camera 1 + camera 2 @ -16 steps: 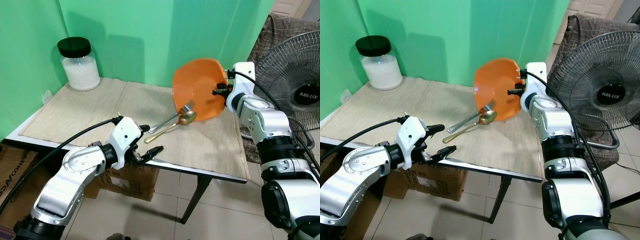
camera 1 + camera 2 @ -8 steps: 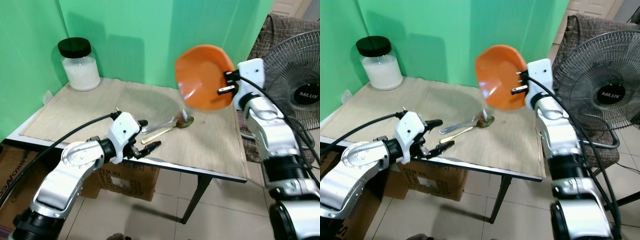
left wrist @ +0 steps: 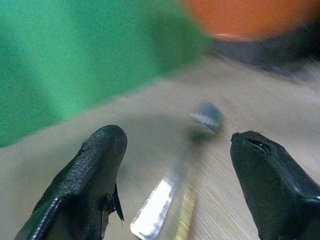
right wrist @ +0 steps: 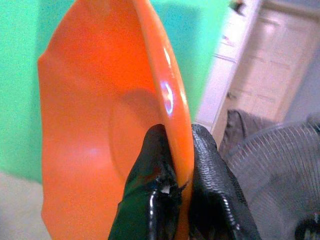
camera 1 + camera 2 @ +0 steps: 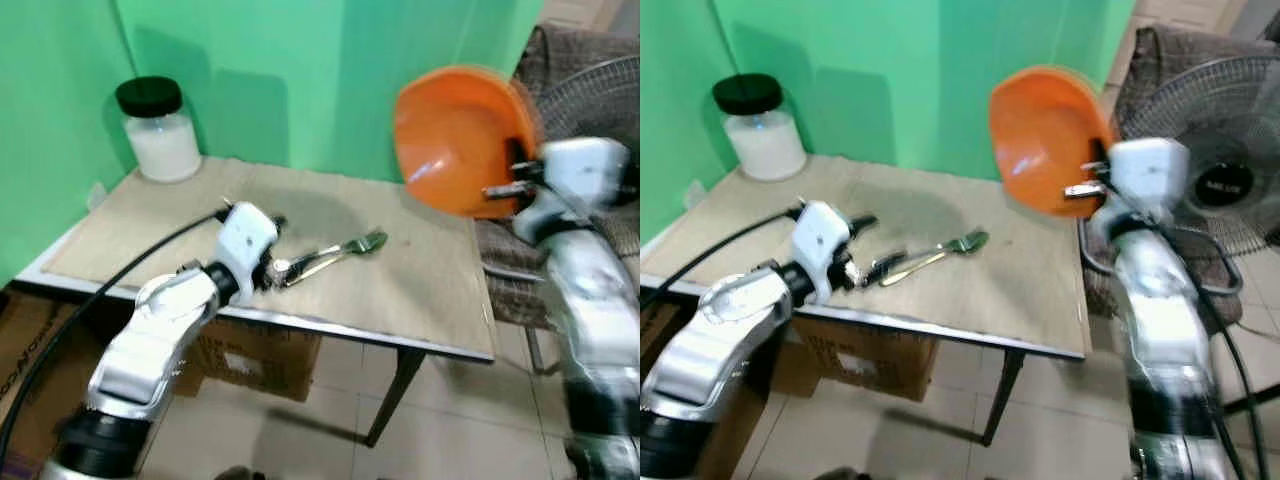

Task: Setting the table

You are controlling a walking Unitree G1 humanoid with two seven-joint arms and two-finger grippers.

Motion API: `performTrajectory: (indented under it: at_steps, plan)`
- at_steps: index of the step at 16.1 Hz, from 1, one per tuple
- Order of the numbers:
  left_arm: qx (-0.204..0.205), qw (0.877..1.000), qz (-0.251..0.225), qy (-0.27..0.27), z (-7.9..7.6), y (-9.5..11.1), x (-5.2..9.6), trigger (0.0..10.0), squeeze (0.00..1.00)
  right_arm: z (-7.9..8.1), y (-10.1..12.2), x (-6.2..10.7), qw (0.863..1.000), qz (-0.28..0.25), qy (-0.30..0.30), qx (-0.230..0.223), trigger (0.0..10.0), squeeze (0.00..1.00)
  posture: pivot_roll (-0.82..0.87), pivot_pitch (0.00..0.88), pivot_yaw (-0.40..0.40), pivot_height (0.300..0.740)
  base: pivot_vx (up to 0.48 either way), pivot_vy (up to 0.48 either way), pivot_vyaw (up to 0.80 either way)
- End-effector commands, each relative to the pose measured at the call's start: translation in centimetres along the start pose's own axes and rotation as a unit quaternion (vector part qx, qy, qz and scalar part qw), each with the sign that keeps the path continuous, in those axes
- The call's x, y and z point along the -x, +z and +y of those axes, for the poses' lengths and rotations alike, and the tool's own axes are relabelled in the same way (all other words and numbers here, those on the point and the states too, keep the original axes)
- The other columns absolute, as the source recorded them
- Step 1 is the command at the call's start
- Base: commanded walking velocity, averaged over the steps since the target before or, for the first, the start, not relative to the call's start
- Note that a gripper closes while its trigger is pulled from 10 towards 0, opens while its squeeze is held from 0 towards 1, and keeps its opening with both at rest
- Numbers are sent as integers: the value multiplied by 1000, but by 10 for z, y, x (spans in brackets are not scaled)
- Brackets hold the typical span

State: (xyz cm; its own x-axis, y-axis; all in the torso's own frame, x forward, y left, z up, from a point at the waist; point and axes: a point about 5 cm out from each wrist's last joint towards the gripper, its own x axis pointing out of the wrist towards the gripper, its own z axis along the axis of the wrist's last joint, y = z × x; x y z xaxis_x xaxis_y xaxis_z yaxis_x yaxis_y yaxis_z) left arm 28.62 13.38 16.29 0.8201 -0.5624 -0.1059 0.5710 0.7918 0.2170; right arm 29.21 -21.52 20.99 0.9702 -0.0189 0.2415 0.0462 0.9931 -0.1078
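I have the right gripper [image 4: 172,197] clamped on the rim of the orange plate [image 5: 455,135], holding it tilted on edge in the air above the table's [image 5: 430,300] far right corner, I judge so it stays clear of the cutlery. My left gripper [image 3: 175,185] is spread wide, its 2 fingers either side of the fork [image 5: 335,255] and spoon handles near the front edge, ready to pinch.

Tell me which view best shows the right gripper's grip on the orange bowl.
The right wrist view: both black fingers pinch the orange bowl at its rim, close up. The eye views show the right gripper at the bowl's edge, blurred, held above the table.
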Motion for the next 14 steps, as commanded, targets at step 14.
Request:
performTrajectory:
  at_steps: [14]
  plan:
    - [67,986,4,153,-16,-10,21,10000,0,28,-24,73,992,104,-22,-67,10000,0,-164,0,-59,740,0,0,-500]
